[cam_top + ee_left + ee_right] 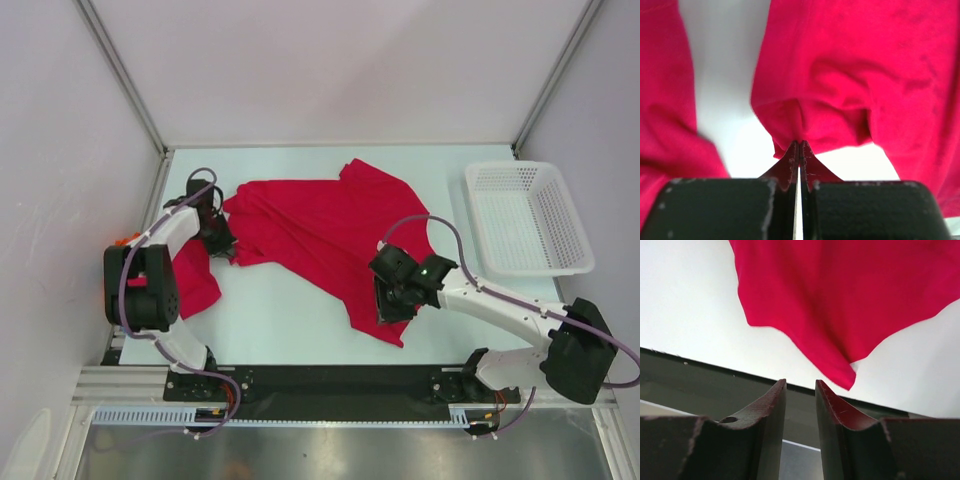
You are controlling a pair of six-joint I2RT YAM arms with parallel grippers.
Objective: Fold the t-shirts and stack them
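Left gripper point(799, 148): jaws pressed together on a small pucker at the left edge of the spread t-shirt point(320, 225). I judge the bite thin, right at the tips.
Right gripper point(800, 386): jaws parted a narrow way with nothing between them. It hovers just short of the shirt's near right corner.
T-shirt location: rumpled and unfolded in the middle of the table point(280, 320), with its near corner close to the front edge.
Second red shirt point(196, 285): bunched at the table's left side, just beside the first, not folded.
Basket point(472, 182): far right, apart from the cloth.
Risk 1: if I lift the left side, the thin pinch may slip and drop the edge.
Risk 2: if I close the right jaws from here, they may miss the corner and shut on air.
Risk 3: if I pull one side only, the cloth may twist and drag into the second red shirt.
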